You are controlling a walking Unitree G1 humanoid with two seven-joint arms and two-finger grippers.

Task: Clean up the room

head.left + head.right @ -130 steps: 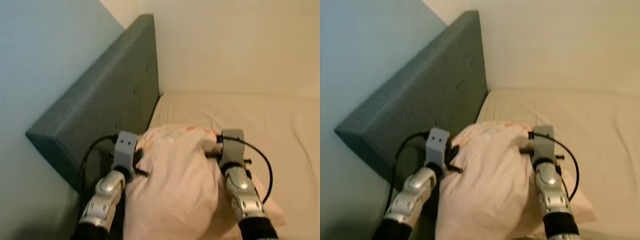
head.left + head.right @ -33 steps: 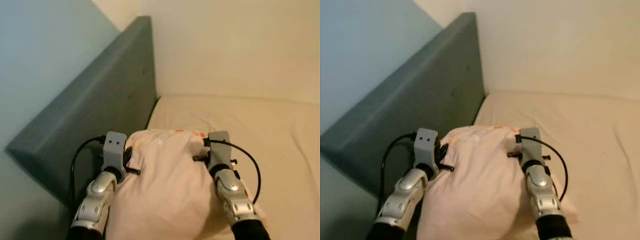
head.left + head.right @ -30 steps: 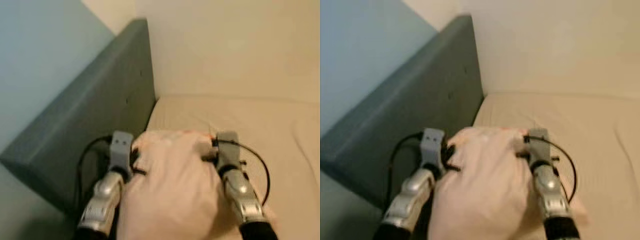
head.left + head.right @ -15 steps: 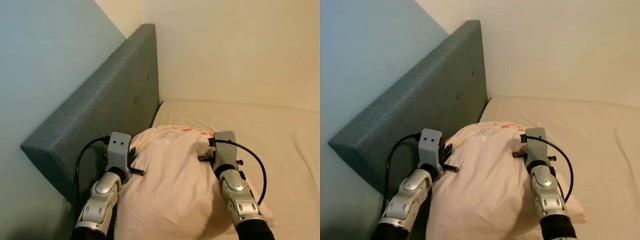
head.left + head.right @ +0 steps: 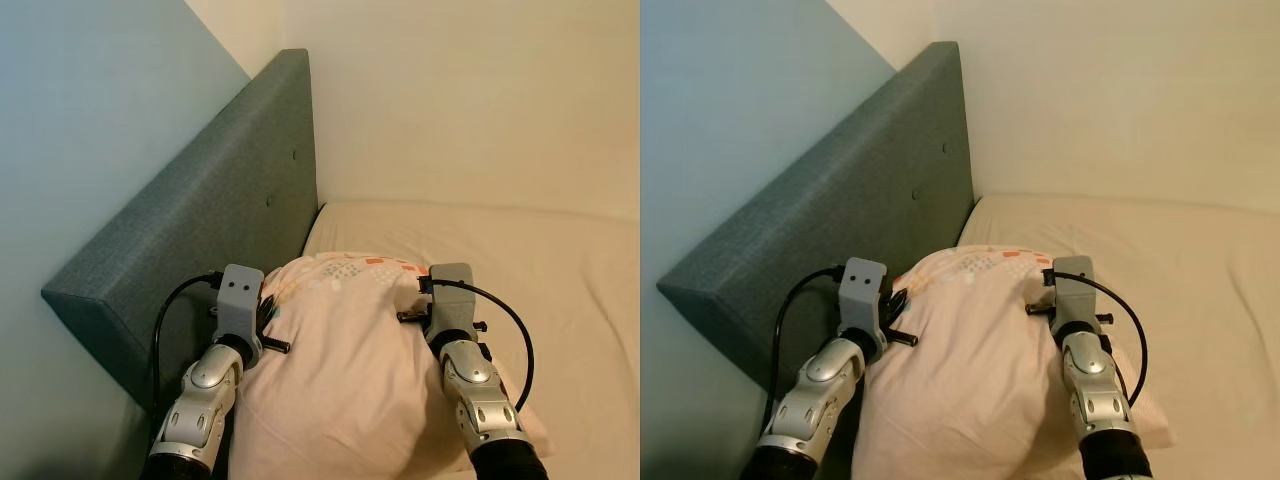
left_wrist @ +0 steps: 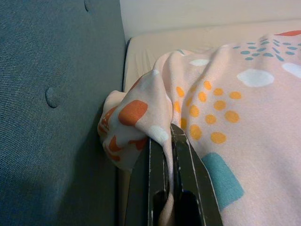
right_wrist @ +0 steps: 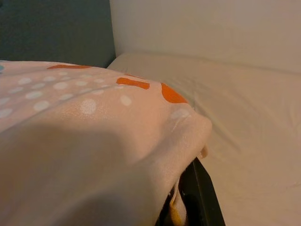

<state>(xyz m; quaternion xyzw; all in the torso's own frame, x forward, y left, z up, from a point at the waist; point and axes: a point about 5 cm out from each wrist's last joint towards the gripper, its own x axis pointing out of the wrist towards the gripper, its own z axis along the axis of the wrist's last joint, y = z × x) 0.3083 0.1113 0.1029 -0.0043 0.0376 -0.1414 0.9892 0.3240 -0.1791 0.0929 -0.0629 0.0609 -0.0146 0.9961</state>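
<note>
A pale pink pillow [image 5: 340, 370] with orange, white and teal spots hangs between my two arms, over the head end of the bed [image 5: 520, 250]. My left gripper [image 6: 167, 136] is shut on the pillow's left corner, close beside the grey-green headboard [image 5: 215, 220]. In the right wrist view my right gripper [image 7: 188, 188] is shut on the pillow's right corner, with cloth bunched over the fingers. In the eye views dark parts of both grippers show at the pillow's edges.
The upholstered, buttoned headboard runs along my left, against a pale blue wall [image 5: 90, 110]. A cream wall [image 5: 470, 90] stands behind the bed. The beige mattress spreads out ahead and to the right.
The camera swung and blurred, then steadied. The pillow stays held between both grippers, at about the same place before the headboard.
</note>
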